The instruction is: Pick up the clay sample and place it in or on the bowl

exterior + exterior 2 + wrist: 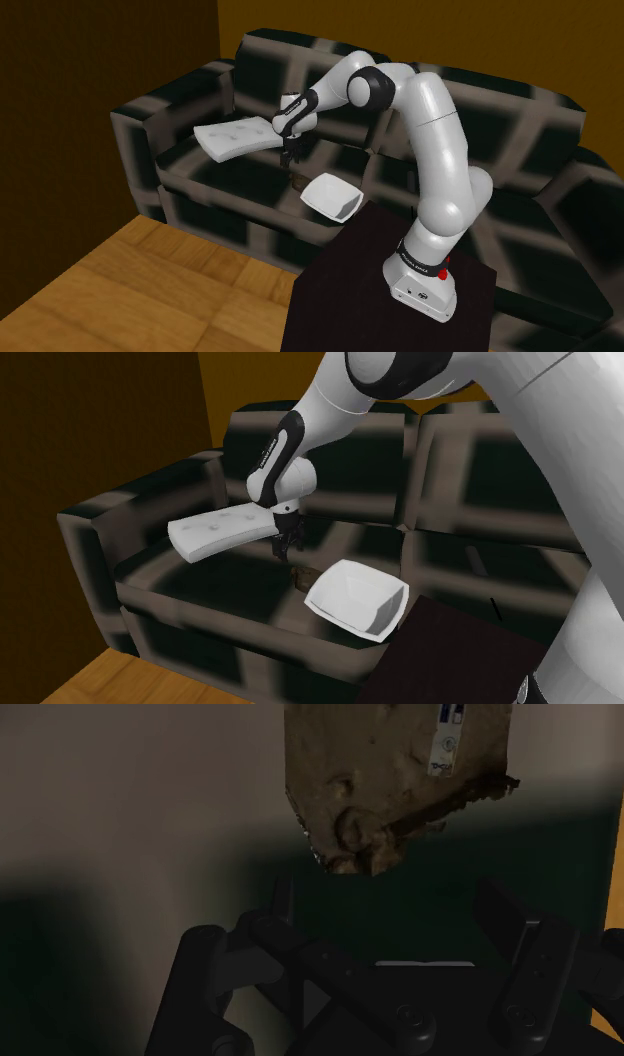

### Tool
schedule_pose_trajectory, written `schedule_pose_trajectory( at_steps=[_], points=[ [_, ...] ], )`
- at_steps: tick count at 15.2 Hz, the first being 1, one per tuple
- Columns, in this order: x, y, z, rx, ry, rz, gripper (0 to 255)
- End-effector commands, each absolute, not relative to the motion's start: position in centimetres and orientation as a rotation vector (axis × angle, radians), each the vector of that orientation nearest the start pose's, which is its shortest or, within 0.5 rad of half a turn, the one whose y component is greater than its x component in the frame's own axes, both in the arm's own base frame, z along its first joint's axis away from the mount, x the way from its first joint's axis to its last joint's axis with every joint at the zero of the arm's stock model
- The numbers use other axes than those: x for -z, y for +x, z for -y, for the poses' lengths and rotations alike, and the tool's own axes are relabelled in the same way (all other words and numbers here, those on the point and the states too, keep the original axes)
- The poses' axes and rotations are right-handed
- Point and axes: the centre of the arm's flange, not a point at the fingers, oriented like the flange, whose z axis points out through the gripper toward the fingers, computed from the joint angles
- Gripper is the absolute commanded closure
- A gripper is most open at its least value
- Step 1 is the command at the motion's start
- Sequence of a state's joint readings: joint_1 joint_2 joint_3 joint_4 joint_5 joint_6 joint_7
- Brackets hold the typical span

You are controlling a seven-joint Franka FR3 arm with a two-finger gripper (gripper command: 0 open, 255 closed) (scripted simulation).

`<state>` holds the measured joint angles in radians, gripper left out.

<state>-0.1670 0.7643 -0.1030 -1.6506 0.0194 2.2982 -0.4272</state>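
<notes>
- Your gripper (pixel 385 894) is wide open and holds nothing. The two fingers stand well apart, and between them you see just the dark sofa (pixel 200 592) seat.
- The clay sample (pixel 395 779) is a rough brown lump with a small label on it. It lies on the seat just below and ahead of the gripper, beyond the fingertips and not between them.
- The fingers do not touch the sample. In the shoulder view the gripper hangs above it and points down.
- The bowl (pixel 350 592) is white with angular sides and sits at the front of the seat, just beside the sample, on the side of the gripper toward the robot's stand. I see nothing inside it.
- A white cushion (pixel 215 532) lies on the other side of the gripper, away from the bowl and near the wrist.
- In my judgement the task is in its early part. The approach looks nearly made, but the grasp, the lift, the carry to the bowl and the release are all left.
- I think you should next lower the gripper until the fingers stand around the lump, and then close them.
</notes>
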Motion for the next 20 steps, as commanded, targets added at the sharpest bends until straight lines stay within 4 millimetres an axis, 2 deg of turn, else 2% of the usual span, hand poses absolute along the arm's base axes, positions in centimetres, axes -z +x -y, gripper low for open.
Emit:
schedule_pose_trajectory(
  at_steps=[1,8,16,17,20],
  points=[
    [-14.2,65.6,17.7,-0.201,-3.141,0.265,0],
    [-10.8,65.2,17.8,-0.201,-3.141,0.265,0],
    [-10.8,65.2,17.8,-0.201,-3.141,0.265,0],
    [-10.8,65.2,17.8,-0.201,-3.141,0.265,255],
    [-10.8,65.2,17.8,-0.201,-3.141,0.265,255]
  ],
)
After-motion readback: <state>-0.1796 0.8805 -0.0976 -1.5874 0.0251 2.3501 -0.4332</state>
